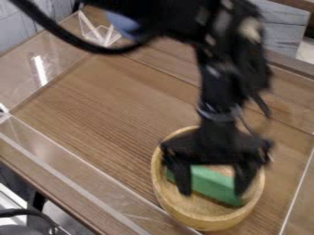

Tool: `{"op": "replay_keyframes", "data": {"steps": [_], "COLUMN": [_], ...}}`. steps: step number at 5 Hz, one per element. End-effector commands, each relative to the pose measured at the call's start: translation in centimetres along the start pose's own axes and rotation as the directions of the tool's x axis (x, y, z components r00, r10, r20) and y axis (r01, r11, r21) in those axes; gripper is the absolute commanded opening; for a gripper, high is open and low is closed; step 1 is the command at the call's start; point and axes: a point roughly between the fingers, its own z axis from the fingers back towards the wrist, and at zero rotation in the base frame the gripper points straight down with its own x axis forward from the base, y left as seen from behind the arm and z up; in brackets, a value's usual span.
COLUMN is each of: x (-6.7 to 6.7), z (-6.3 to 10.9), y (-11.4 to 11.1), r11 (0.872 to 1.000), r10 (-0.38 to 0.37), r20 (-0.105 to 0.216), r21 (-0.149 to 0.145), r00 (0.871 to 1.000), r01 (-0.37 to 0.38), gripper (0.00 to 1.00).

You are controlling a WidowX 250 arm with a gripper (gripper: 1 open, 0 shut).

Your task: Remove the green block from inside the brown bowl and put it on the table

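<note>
The brown bowl sits on the table at the front right. Inside it lies the green block, partly covered by the arm. My gripper points straight down into the bowl, blurred by motion. It is open, with one finger on each side of the block. Whether the fingers touch the block cannot be told.
Clear acrylic walls run along the table's edges. A small clear acrylic stand is at the back left, partly behind a dark cable. Bare wood-grain tabletop spreads left of the bowl.
</note>
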Motion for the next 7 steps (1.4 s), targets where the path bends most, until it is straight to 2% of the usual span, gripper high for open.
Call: {"op": "replay_keyframes", "data": {"steps": [1, 3, 4, 5, 6, 7], "x": [1.2, 1.8, 2.2, 2.5, 2.7, 2.7], "z": [0.8, -1.2, -2.2, -3.0, -4.0, -4.4], "y": [-0.1, -0.6, -0.9, -1.1, -1.4, -1.5], "r11": [0.974, 0.932, 0.919, 0.912, 0.91, 0.915], "r10": [0.209, 0.344, 0.376, 0.393, 0.397, 0.385], "r20": [0.048, 0.039, 0.033, 0.027, 0.024, 0.023], "r21": [-0.098, -0.133, -0.141, -0.142, -0.143, -0.139], "r00": [0.977, 0.938, 0.926, 0.919, 0.917, 0.923], "r01": [-0.204, -0.336, -0.368, -0.385, -0.39, -0.379], "gripper": [1.0, 1.0, 1.0, 1.0, 1.0, 0.0]}}
